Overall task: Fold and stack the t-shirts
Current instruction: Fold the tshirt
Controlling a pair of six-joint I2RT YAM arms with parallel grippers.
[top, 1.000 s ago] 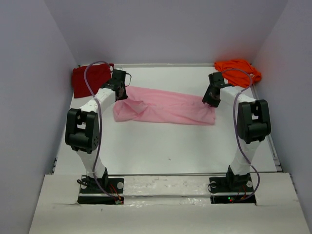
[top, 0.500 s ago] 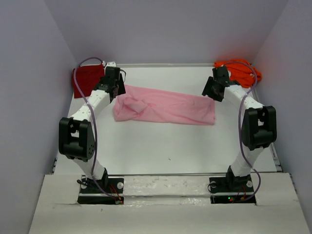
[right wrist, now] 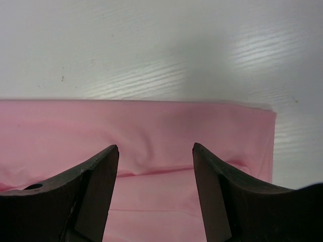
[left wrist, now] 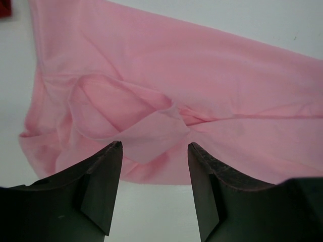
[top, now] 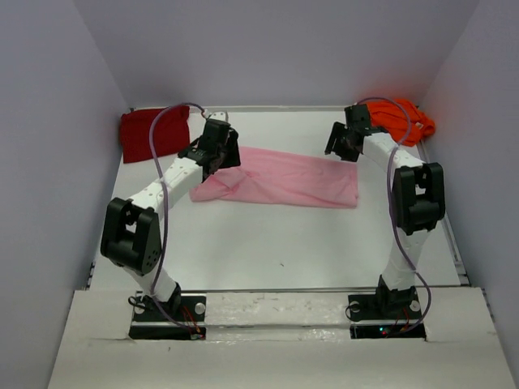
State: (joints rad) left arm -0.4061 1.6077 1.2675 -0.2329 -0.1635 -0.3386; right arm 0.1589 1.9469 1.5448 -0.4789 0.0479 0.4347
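Top external: pink t-shirt (top: 284, 180) lies as a long folded band across the far middle of the bench (top: 284, 243). Dark red t-shirt (top: 148, 134) at the far left corner, orange t-shirt (top: 403, 118) bunched at the far right corner. Left jaws over the band's left end, right jaws over its far right corner.
Left wrist: left jaws wide, empty, above a rumpled flap.
Right wrist: right jaws wide, empty, above the flat far edge.
Cloth looks light and limp, likely to sag. Pinch the end corners through all layers.
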